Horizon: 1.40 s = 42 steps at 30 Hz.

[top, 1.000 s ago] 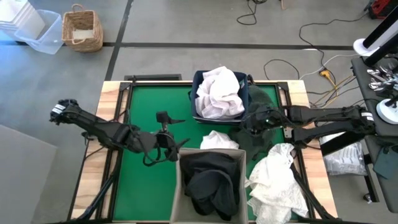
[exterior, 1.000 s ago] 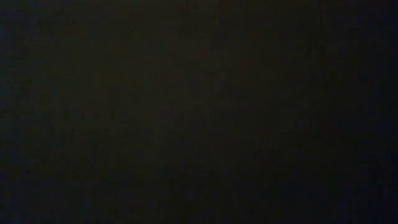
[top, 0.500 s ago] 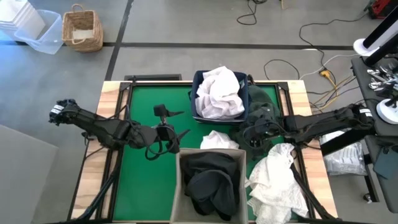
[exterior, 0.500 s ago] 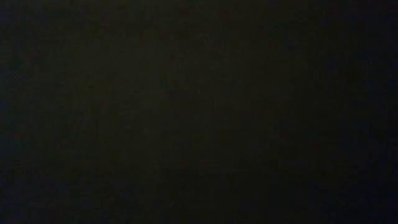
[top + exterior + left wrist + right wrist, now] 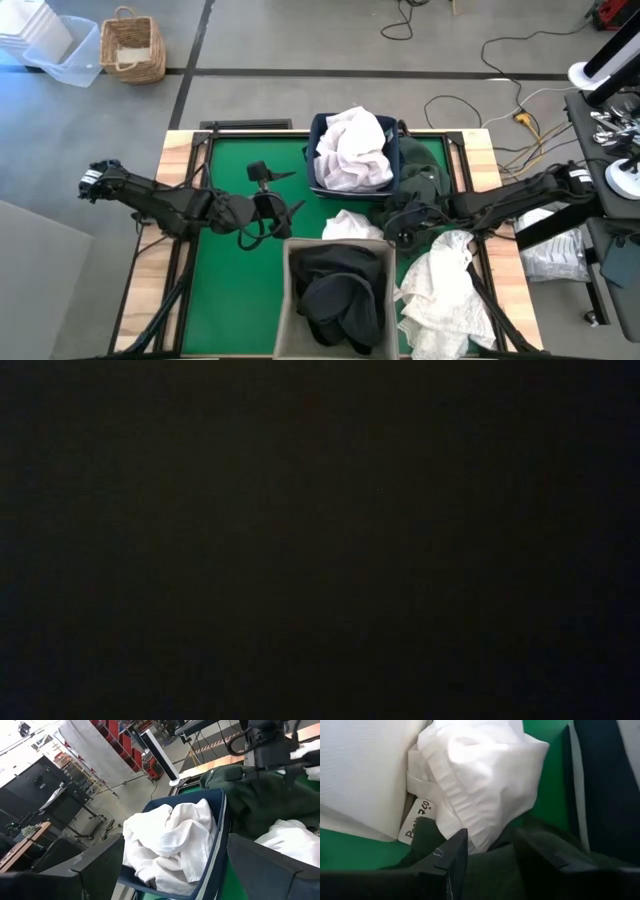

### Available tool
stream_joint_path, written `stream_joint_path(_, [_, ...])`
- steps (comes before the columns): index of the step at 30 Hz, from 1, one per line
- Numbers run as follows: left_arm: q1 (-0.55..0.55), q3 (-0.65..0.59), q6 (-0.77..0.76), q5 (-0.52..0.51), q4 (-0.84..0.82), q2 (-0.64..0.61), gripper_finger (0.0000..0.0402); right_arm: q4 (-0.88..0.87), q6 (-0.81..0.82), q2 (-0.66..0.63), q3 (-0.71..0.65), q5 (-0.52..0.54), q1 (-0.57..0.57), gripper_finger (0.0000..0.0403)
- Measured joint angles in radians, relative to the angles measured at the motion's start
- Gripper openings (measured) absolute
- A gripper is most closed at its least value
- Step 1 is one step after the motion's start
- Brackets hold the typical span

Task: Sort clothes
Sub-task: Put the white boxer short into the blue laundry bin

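the left gripper (image 5: 283, 212) hovers with fingers spread over the green desk (image 5: 215, 280), near the beige bin (image 5: 290, 300) at the near edge, which holds black clothes (image 5: 335, 290). the right gripper (image 5: 400, 222) sits low on the dark green garment (image 5: 425, 170) toward the right side, fingers (image 5: 451, 857) parted around a fold of it, beside a small white garment (image 5: 352, 224). the navy bin (image 5: 318, 185) at the far edge is heaped with white clothes (image 5: 352, 145). a larger white garment (image 5: 440, 290) sprawls at the near right corner.
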Motion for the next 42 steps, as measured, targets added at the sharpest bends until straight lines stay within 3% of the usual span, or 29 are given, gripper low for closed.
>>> stream_joint_path(15, [0.003,0.000,-0.006,0.002,-0.001,0.013,0.0327,0.072,-0.102,0.235,0.054,0.027,-0.001,0.0164])
stream_joint_path(24, [0.005,0.000,-0.006,0.003,-0.001,0.013,0.0327,0.078,-0.099,0.275,0.062,0.027,-0.002,0.0158])
stream_joint_path(31, [0.005,0.000,-0.009,0.003,-0.001,0.013,0.0327,0.078,-0.098,0.274,0.062,0.032,-0.002,0.0112])
stream_joint_path(37, [0.005,0.000,-0.009,0.003,0.000,0.013,0.0327,0.077,-0.101,0.273,0.062,0.035,-0.002,0.0024])
stream_joint_path(42, [0.005,0.000,-0.010,0.001,0.000,0.013,0.0327,0.071,-0.103,0.257,0.062,0.043,-0.002,0.0011])
